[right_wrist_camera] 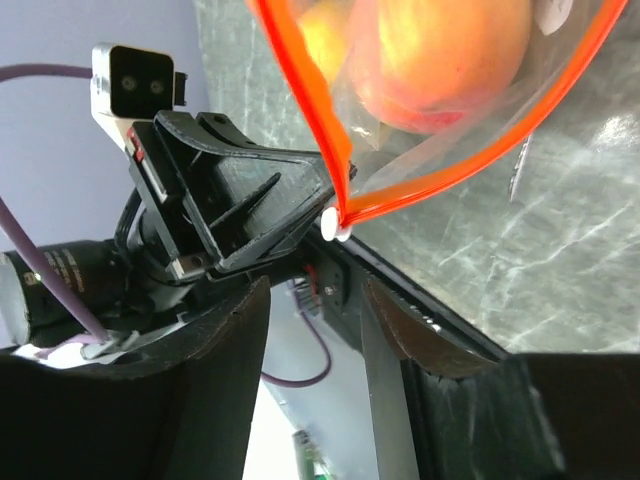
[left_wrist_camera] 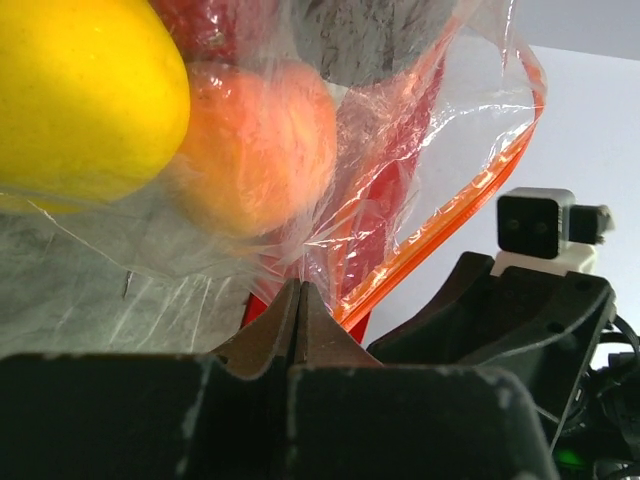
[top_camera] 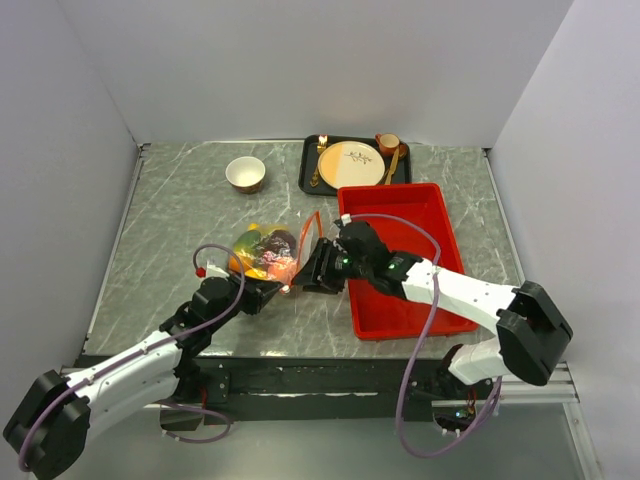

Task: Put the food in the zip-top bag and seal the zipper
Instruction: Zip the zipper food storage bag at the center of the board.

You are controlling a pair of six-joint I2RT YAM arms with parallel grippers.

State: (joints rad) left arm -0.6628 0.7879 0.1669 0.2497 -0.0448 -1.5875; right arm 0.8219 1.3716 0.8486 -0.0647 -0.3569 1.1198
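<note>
The zip-top bag [top_camera: 262,252] lies on the marble table with the food inside, showing as a yellow lemon [left_wrist_camera: 80,100] and a peach [left_wrist_camera: 255,150]. Its mouth with the orange-red zipper [top_camera: 317,228] stands open toward the red tray. My left gripper [top_camera: 270,292] is shut on the clear film at the bag's near corner [left_wrist_camera: 298,285]. The right gripper [top_camera: 312,268] is open just short of the zipper's end. The white slider tab [right_wrist_camera: 335,225] sits beyond its fingertips [right_wrist_camera: 235,320], with nothing between them. In the right wrist view a peach [right_wrist_camera: 450,50] shows through the bag.
A red tray [top_camera: 400,197] lies under the right arm. At the back stand a black tray with a cream plate [top_camera: 350,163] and cutlery, a small cup [top_camera: 388,143] and a white bowl [top_camera: 245,173]. Grey walls close in on both sides.
</note>
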